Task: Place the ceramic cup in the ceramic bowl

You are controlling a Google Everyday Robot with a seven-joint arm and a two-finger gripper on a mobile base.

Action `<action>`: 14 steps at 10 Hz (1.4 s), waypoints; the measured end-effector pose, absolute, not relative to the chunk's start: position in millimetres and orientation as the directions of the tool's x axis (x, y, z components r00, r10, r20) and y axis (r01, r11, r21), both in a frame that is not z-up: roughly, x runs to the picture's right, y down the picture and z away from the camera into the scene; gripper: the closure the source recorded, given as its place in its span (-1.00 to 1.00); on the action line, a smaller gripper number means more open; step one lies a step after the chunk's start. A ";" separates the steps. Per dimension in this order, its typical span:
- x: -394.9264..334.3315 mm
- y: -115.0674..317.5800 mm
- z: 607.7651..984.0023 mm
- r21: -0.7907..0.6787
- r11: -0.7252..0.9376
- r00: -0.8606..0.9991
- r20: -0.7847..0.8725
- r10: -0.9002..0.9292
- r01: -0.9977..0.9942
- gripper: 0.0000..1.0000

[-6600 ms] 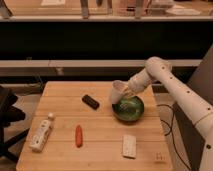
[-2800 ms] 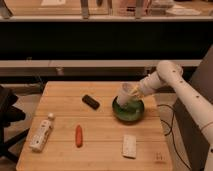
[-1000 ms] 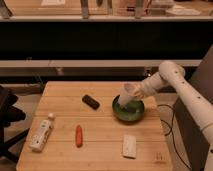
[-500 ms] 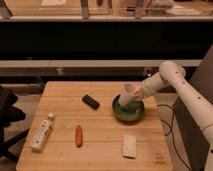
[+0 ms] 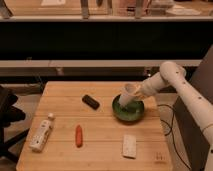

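On the wooden worktop [image 5: 100, 127], we see the green ceramic bowl [image 5: 129, 110] with the ceramic cup [image 5: 128, 95] tilted into it. Since a moment ago the claw [image 5: 138, 93] has lowered slightly, and opened partway; we judge release of the cup has begun.

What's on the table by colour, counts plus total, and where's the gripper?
White/cream: 3: ceramic cup, bottle, flat packet
Green: 1: ceramic bowl
Black: 1: small block
Orange: 1: carrot
Total: 6
Gripper: at the cup, over the bowl.
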State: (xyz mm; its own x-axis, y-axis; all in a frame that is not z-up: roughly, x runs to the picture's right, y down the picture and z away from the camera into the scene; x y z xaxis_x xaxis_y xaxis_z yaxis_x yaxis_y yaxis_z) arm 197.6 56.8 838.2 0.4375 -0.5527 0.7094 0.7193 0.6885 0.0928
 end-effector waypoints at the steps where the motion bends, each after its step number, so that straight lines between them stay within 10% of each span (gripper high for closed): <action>1: 198.0 57.2 838.2 0.092 0.689 0.437 0.710 -0.552 0.719 0.57; 6: 199.3 57.8 838.1 0.092 0.689 0.437 0.711 -0.551 0.719 -0.03; 14: 200.8 59.5 838.5 0.092 0.690 0.437 0.712 -0.550 0.718 -0.19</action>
